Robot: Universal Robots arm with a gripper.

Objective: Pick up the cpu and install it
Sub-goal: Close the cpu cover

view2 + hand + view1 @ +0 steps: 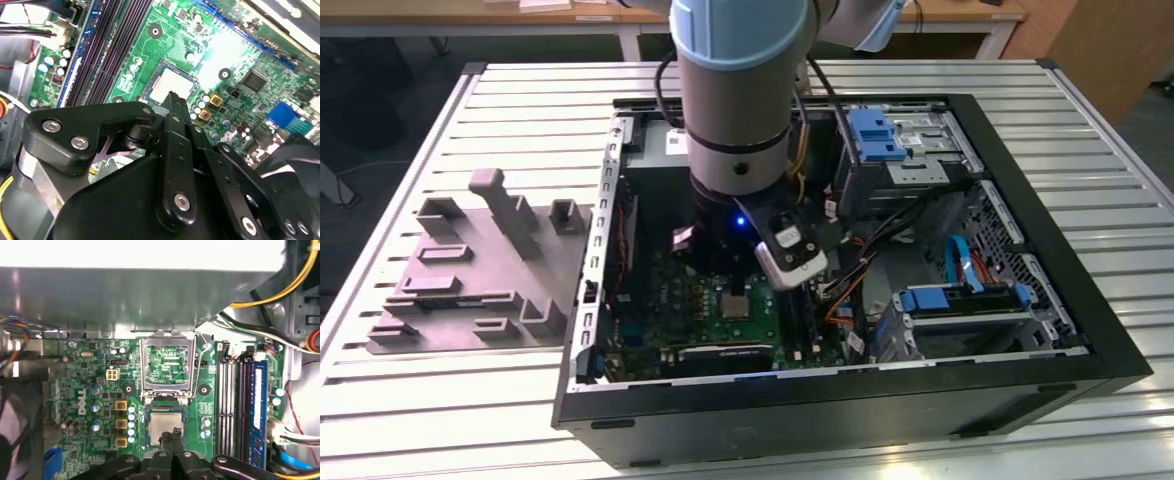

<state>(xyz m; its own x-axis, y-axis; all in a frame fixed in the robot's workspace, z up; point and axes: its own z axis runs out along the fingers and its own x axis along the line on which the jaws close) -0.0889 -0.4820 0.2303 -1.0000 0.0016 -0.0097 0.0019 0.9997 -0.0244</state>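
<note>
Slatted table (520,110), open computer case (854,415) (cpu (162,424) on motherboard (90,390)), desks (440,14) behind

cpu (164,424) on motherboard (85,385) (seemingly seated), gripper (172,434) just above, memory slots (232,405) beside

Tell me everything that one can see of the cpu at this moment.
The cpu is a small flat square chip with a pale silver, metal-looking top and a thin darker rim. It lies flat in its socket on the green motherboard, level, not tilted. The socket's metal retention frame is flipped open beside it, so nothing covers the chip. The gripper hangs over one edge of it with its fingers closed together; whether they touch the chip cannot be told.
</note>
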